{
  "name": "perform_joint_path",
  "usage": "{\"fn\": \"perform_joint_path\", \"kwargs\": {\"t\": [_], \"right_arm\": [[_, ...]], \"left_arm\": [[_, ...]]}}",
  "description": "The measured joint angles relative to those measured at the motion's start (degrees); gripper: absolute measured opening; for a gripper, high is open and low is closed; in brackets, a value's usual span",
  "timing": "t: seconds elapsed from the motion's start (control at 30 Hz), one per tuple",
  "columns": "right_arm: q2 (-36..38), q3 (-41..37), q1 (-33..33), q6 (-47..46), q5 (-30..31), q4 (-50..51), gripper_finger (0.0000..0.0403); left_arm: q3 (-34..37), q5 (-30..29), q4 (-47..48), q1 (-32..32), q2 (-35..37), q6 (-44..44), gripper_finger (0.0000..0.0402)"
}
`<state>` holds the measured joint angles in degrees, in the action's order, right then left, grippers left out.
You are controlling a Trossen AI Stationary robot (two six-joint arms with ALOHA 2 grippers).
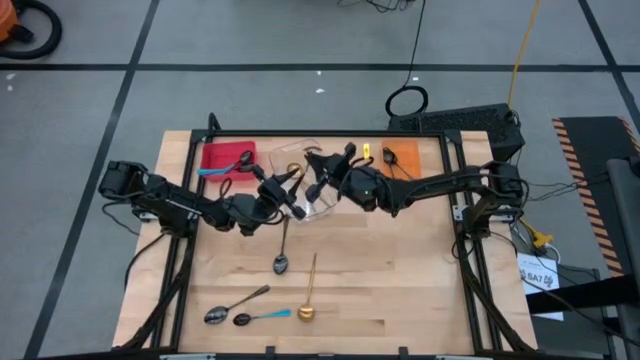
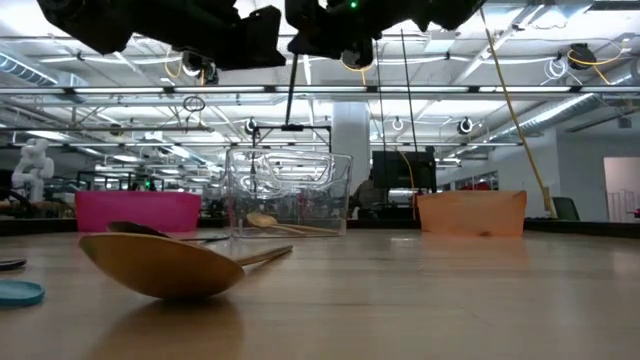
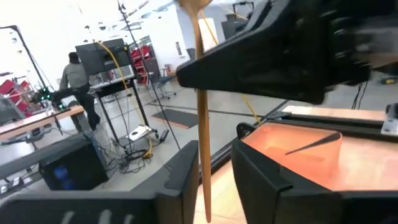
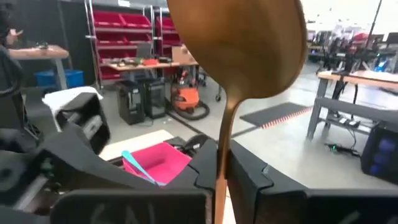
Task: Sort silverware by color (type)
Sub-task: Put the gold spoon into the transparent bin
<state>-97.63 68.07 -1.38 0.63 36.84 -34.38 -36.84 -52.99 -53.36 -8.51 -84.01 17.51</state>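
Observation:
A gold spoon (image 4: pixel 242 43) is up in the air between both grippers, above the clear container (image 1: pixel 318 210). My right gripper (image 4: pixel 222 155), reaching in from the table's right (image 1: pixel 316 180), is shut on its handle. My left gripper (image 3: pixel 216 149), reaching in from the left (image 1: pixel 288 195), is open, with the spoon's handle (image 3: pixel 203 155) standing in the gap close to one finger. The spoon's bowl (image 3: pixel 196 5) is beyond the right gripper. On the table lie a dark spoon (image 1: pixel 281 263), a gold spoon (image 1: pixel 308 311), another dark spoon (image 1: pixel 216 316) and a blue-handled spoon (image 1: pixel 262 316). My right gripper pinches the gold spoon's handle (image 4: pixel 222 171) between its two fingers, near the bowl end. The fingers (image 3: pixel 249 68) lie across the handle. The spoon is lifted clear of the table. My left gripper: the handle lies close to one finger (image 3: pixel 183 168); I cannot tell whether they touch.
The red bin (image 1: pixel 215 152) at the far left holds a blue-handled spoon (image 1: pixel 228 168). The orange bin (image 1: pixel 404 157) at the far right holds a dark utensil (image 3: pixel 311 144). The clear container (image 2: pixel 288 195) holds a gold spoon. In the low view, the loose gold spoon's bowl (image 2: pixel 160 265) is nearest.

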Motion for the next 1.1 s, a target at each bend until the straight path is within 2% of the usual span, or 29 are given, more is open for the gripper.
{"fn": "perform_joint_path", "kwargs": {"t": [0.13, 0.2, 0.37, 0.5, 0.57, 0.67, 0.87, 0.97, 1.1], "right_arm": [[1.76, 2.71, -1.37, -1.48, -1.04, 9.07, 0.0012], [2.33, 5.0, -2.48, -2.07, -3.56, 14.79, 0.0012], [2.55, 15.11, -7.77, -8.73, -16.01, 34.61, 0.0012], [0.09, 24.15, -12.85, -12.4, -27.66, 47.92, 0.0012], [-1.83, 28.48, -15.02, -13.48, -31.59, 52.67, 0.0012], [-5.2, 33.7, -17.61, -14.77, -36.67, 57.46, 0.0012], [-13.56, 42.79, -21.42, -19.23, -50.3, 62.2, 0.0012], [-16.47, 45.79, -22.48, -21.92, -53.9, 63.57, 0.0012], [-20.13, 46.61, -23.04, -25.02, -56.45, 65.01, 0.0012]], "left_arm": [[0.0, 0.35, 0.59, -0.66, 1.54, 2.63, 0.0129], [0.0, 0.4, 2.11, -1.1, 3.24, 5.14, 0.0141], [0.0, 0.46, 6.77, -2.06, 9.32, 12.69, 0.0152], [0.02, -1.38, 11.2, -1.87, 15.52, 17.11, 0.0153], [1.01, -2.22, 13.0, -1.56, 19.26, 18.11, 0.0153], [4.08, -2.66, 12.94, -0.51, 24.81, 18.6, 0.0153], [9.35, -7.1, 14.09, 2.22, 36.01, 18.12, 0.0154], [10.85, -6.97, 16.89, 2.31, 39.03, 16.69, 0.0154], [11.23, -6.88, 18.85, 2.96, 39.47, 16.9, 0.0154]]}}
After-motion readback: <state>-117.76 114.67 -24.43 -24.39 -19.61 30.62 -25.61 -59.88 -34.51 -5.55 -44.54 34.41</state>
